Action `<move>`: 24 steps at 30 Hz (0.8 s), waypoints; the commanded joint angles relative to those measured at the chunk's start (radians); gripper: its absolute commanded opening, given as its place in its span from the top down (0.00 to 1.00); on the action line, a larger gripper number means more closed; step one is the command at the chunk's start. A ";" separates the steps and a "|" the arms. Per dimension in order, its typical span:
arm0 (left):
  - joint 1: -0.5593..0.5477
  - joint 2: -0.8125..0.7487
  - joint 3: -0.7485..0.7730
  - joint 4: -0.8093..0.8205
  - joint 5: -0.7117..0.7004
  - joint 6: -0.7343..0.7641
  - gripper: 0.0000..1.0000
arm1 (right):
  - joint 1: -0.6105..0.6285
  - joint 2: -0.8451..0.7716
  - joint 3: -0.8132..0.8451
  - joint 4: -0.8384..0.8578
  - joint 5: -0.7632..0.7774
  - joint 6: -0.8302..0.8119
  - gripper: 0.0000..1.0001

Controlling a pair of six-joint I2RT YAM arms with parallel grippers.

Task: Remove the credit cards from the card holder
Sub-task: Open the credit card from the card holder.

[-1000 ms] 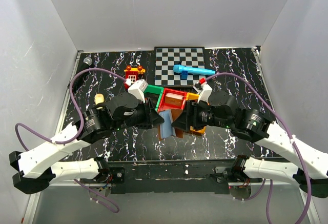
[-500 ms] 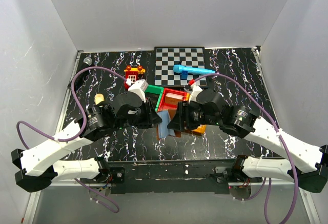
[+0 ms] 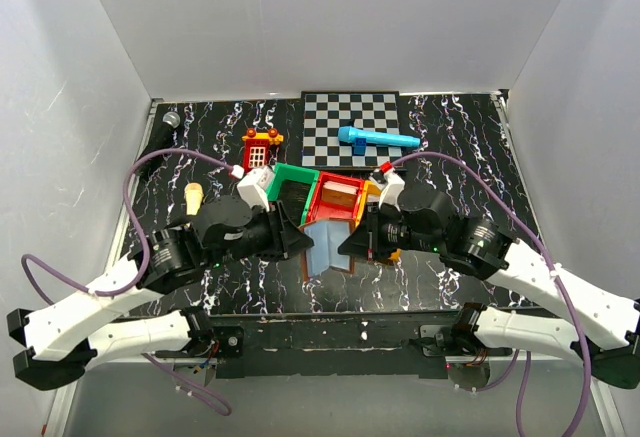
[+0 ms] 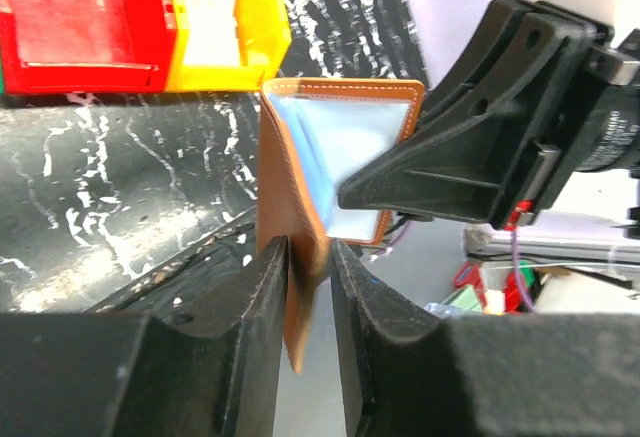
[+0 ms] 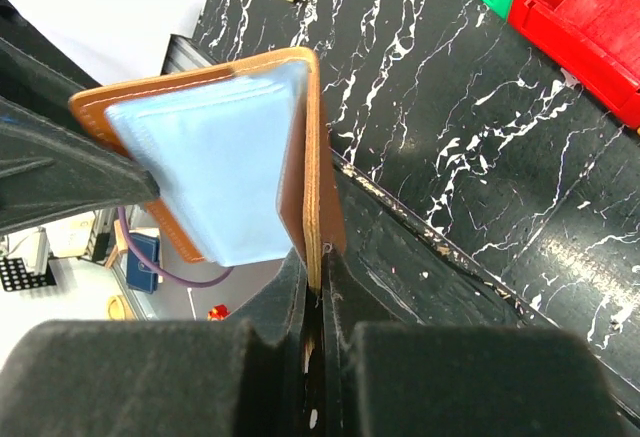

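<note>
Your two arms meet over the middle of the black marble-patterned table (image 3: 450, 147), and the small brown leather-like bifold card holder (image 3: 325, 247) hangs between them, lifted off the surface and spread open like a book. Its pale blue glossy inner pockets face the near side.

Your left gripper (image 3: 300, 240) comes in from the left. In the left wrist view its fingers (image 4: 250, 347) stand only a narrow gap apart, and one brown flap stands loosely in that gap. The flap's free end reaches down past the fingertips towards the palm.

Your right gripper (image 3: 348, 247) comes in from the right. In the right wrist view its fingers (image 5: 280, 377) are drawn almost together, pinching the stitched edge of the other flap. The rest of that flap stands up beyond the tips, and the blue pocket side swings off to the left.

You cannot tell from these views whether the credit cards sit inside the blue pockets, since no card edge shows apart from the lining.

Just beyond the card holder, on the far side, lie a red plastic bin (image 3: 340, 197) and a green plastic bin (image 3: 290, 179)
</note>
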 commanded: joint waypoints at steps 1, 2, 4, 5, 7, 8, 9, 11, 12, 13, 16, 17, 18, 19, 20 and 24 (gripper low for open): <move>-0.006 -0.091 -0.061 0.138 0.033 -0.015 0.72 | -0.010 -0.043 -0.010 0.079 -0.027 0.013 0.99; -0.006 -0.103 -0.067 0.146 0.033 -0.015 0.71 | -0.010 -0.047 -0.012 0.082 -0.033 0.014 0.99; -0.006 -0.111 -0.079 0.158 0.036 -0.012 0.70 | -0.012 -0.053 -0.018 0.096 -0.045 0.019 0.99; -0.006 -0.112 -0.079 0.161 0.039 -0.009 0.69 | -0.012 -0.054 -0.023 0.102 -0.050 0.021 0.99; -0.006 -0.112 -0.087 0.169 0.044 -0.004 0.69 | -0.012 -0.057 -0.024 0.113 -0.055 0.025 0.99; -0.006 -0.112 -0.090 0.172 0.048 -0.003 0.69 | -0.012 -0.059 -0.027 0.117 -0.062 0.027 0.99; -0.006 -0.114 -0.092 0.176 0.051 -0.003 0.72 | -0.013 -0.060 -0.030 0.124 -0.064 0.028 0.99; -0.006 -0.116 -0.096 0.186 0.056 0.005 0.77 | -0.019 -0.066 -0.044 0.146 -0.081 0.039 0.99; -0.006 -0.117 -0.099 0.187 0.056 0.007 0.80 | -0.019 -0.070 -0.049 0.154 -0.085 0.044 0.99; -0.006 -0.117 -0.099 0.189 0.053 0.014 0.83 | -0.022 -0.070 -0.050 0.157 -0.090 0.045 0.99; -0.006 -0.109 -0.095 0.186 0.050 0.029 0.83 | -0.022 -0.066 -0.050 0.163 -0.098 0.048 0.99; -0.006 -0.105 -0.093 0.184 0.050 0.033 0.83 | -0.024 -0.068 -0.050 0.165 -0.099 0.048 0.99; -0.006 -0.103 -0.093 0.181 0.050 0.034 0.83 | -0.024 -0.068 -0.050 0.167 -0.102 0.048 0.99; -0.006 -0.097 -0.093 0.179 0.050 0.036 0.83 | -0.024 -0.070 -0.050 0.170 -0.104 0.050 0.99; -0.006 -0.096 -0.095 0.179 0.048 0.037 0.83 | -0.024 -0.070 -0.049 0.171 -0.105 0.050 0.99; -0.006 -0.093 -0.096 0.181 0.053 0.040 0.70 | -0.025 -0.073 -0.049 0.179 -0.118 0.057 0.99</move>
